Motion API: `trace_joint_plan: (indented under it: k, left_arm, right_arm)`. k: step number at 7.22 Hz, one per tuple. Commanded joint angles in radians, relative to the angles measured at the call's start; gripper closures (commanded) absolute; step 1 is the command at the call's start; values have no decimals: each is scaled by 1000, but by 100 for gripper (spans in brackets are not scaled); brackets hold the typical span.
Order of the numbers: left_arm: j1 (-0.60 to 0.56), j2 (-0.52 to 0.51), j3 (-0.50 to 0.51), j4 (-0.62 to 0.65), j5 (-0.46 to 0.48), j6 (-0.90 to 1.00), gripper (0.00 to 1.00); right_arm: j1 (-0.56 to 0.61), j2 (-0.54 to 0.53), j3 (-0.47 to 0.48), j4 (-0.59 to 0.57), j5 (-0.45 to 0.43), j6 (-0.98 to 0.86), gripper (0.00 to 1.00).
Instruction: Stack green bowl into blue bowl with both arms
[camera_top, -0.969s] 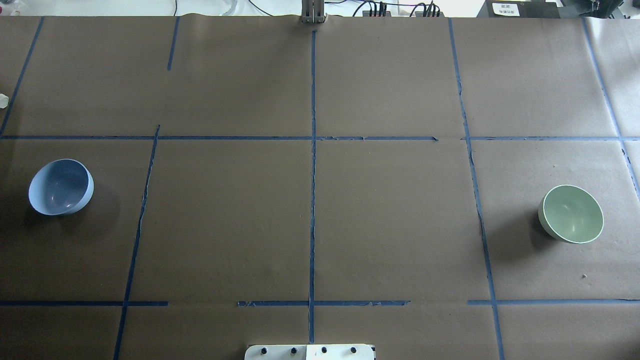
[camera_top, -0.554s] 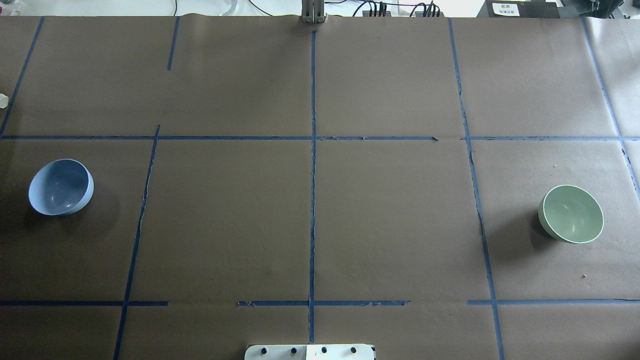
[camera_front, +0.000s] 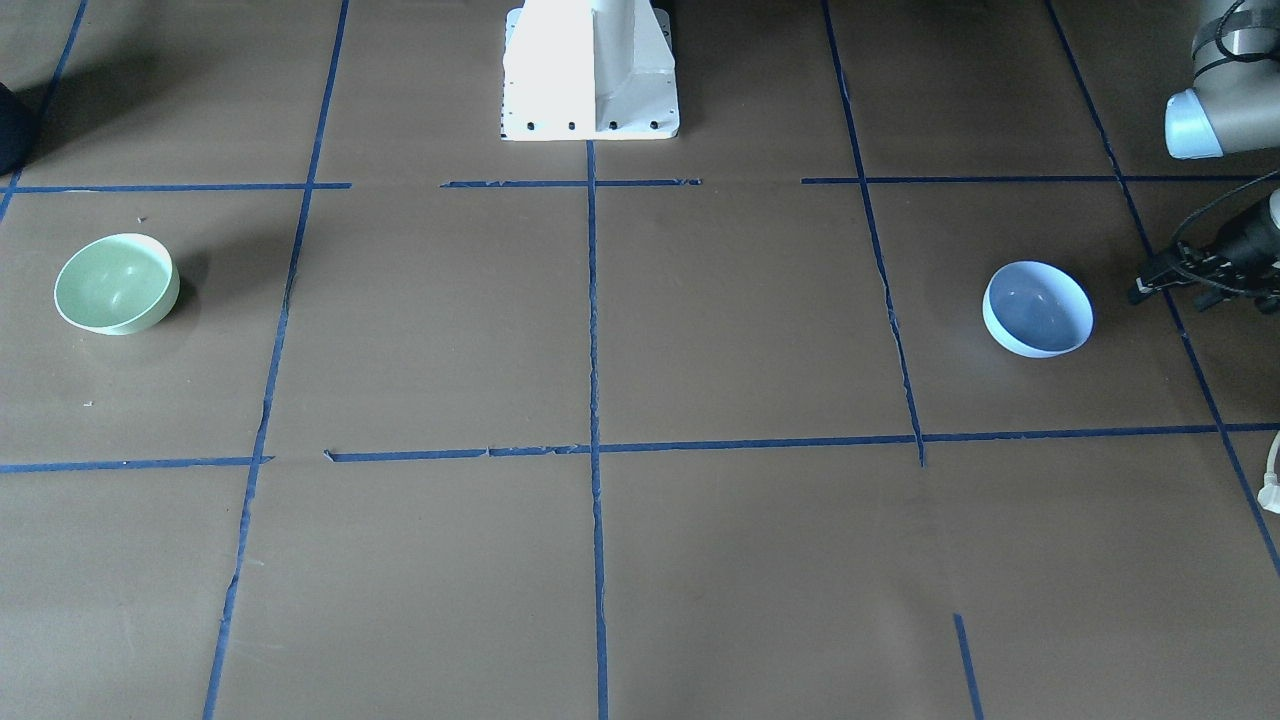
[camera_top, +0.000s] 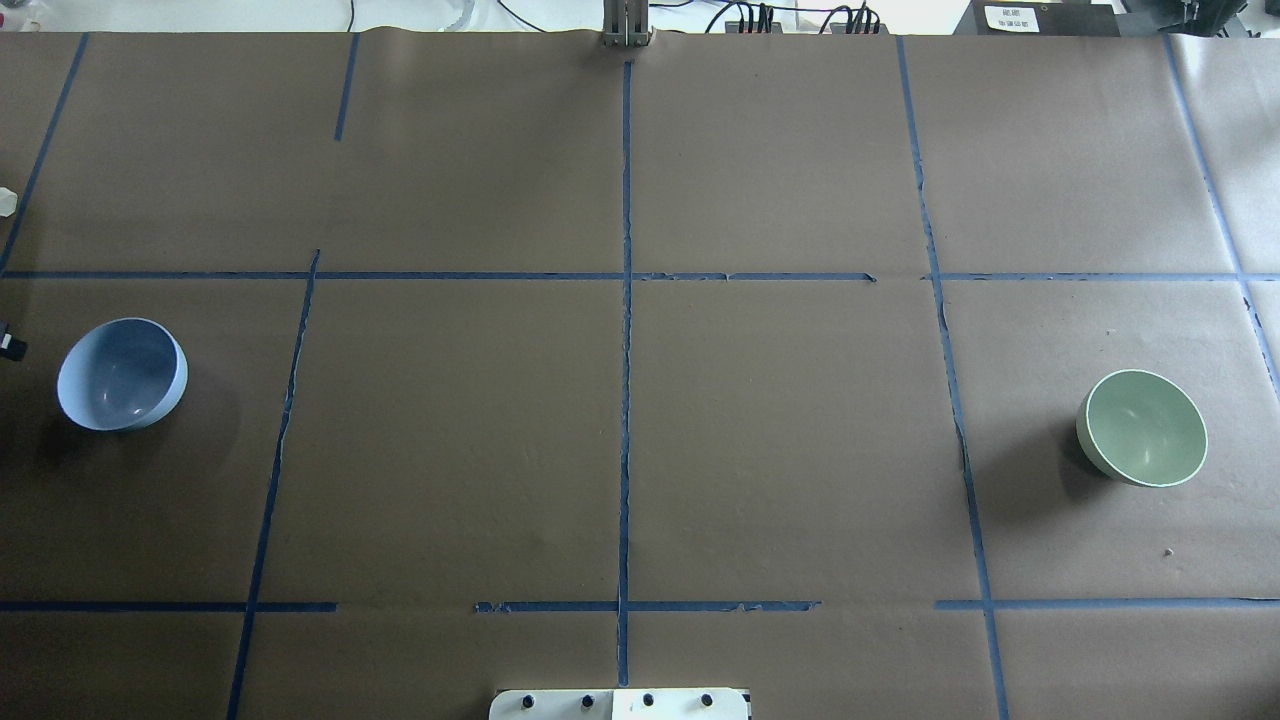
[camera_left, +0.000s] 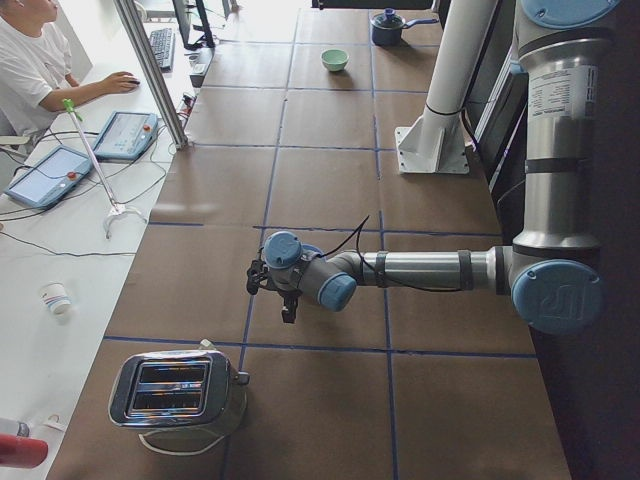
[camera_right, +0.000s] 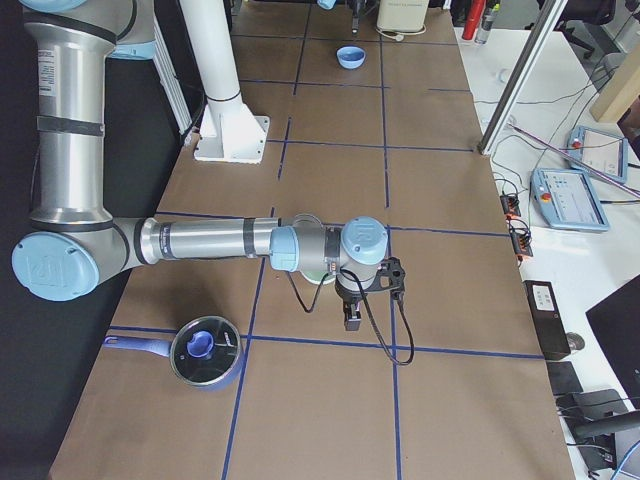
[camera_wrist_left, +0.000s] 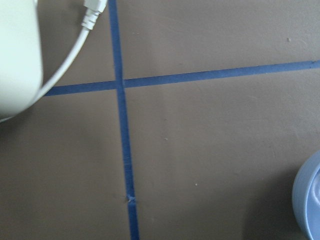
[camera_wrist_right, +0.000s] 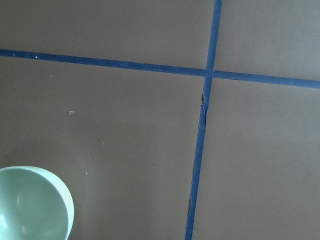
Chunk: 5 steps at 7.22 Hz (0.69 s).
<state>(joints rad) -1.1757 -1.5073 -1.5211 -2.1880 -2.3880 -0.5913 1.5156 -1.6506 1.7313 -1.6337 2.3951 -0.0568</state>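
The counter (camera_top: 780, 420) under me is covered in matt brown paper, faintly creased. It is marked off with strips of blue tape (camera_top: 626, 400) whose edges are ragged and torn in places. The green bowl (camera_top: 1143, 428) is smooth and glossy, with soft highlights inside. The blue bowl (camera_top: 120, 375) is just as smooth, with a fainter sheen. My left arm (camera_left: 420, 268) and right arm (camera_right: 200, 240) are satin grey metal tubes with light blue, plastic-looking joint caps. My left pincer (camera_front: 1150, 287) looks matt black. The toaster (camera_left: 175, 390) is mirror-bright polished metal. The pedestal (camera_front: 590, 70) has a smooth white painted finish. The pot (camera_right: 205, 352) carries a shiny lid that looks like glass.
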Motion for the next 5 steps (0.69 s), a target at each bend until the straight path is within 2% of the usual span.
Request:
trace_joint_plan:
  k: [1,3,5]
  left_arm:
    - [139,-1,4,-145,9,-256,0]
    - [175,-4,13,-153,24,-263,0]
    - [177,-8,15,-154,50,-269,86]
  right_arm:
    - [0,0,1,0,1,0,0]
    - [0,0,-1,0,1,0,0]
    - [0,0,-2,-2,1,0,0]
